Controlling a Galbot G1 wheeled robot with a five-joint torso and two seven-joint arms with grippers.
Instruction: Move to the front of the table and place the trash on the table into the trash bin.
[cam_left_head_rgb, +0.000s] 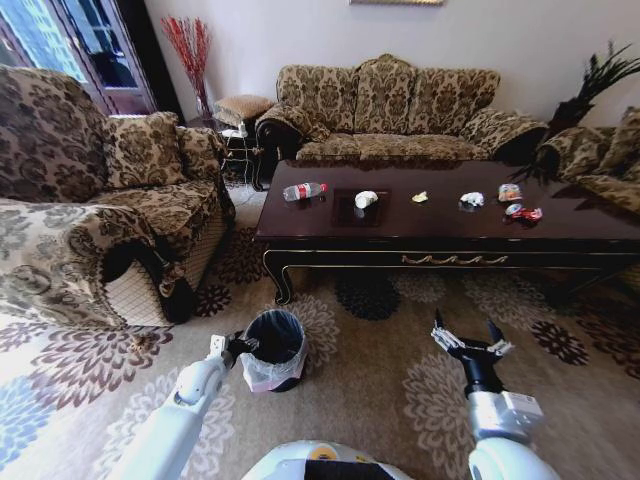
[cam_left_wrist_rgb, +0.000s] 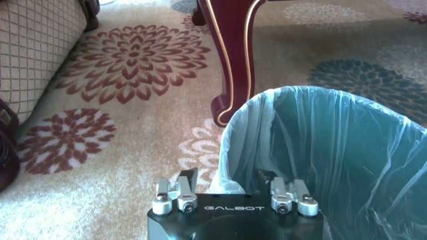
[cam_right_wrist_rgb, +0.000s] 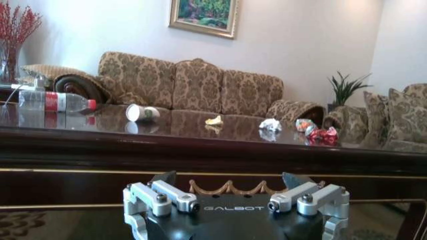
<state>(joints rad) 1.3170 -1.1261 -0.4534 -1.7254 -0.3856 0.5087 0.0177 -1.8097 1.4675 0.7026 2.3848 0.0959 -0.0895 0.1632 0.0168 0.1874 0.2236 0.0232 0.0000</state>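
A beige carpet (cam_left_head_rgb: 400, 370) with large brown and dark floral medallions is covering the floor. A patterned brown three-seat sofa (cam_left_head_rgb: 390, 110) is standing against the far pale wall (cam_left_head_rgb: 300, 35), and a matching armchair (cam_left_head_rgb: 90, 200) is sitting at the near left. A vase of red branches (cam_left_head_rgb: 190, 55) is standing in the far left corner beside a dark-framed window (cam_left_head_rgb: 60, 40) that is letting in daylight. A framed painting (cam_right_wrist_rgb: 203, 17) is hanging above the sofa, and a green plant (cam_left_head_rgb: 600, 80) is rising at the far right.

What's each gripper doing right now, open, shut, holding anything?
Left gripper: open, holding nothing, at the rim of the trash bin.
Right gripper: open, empty, in front of the table.
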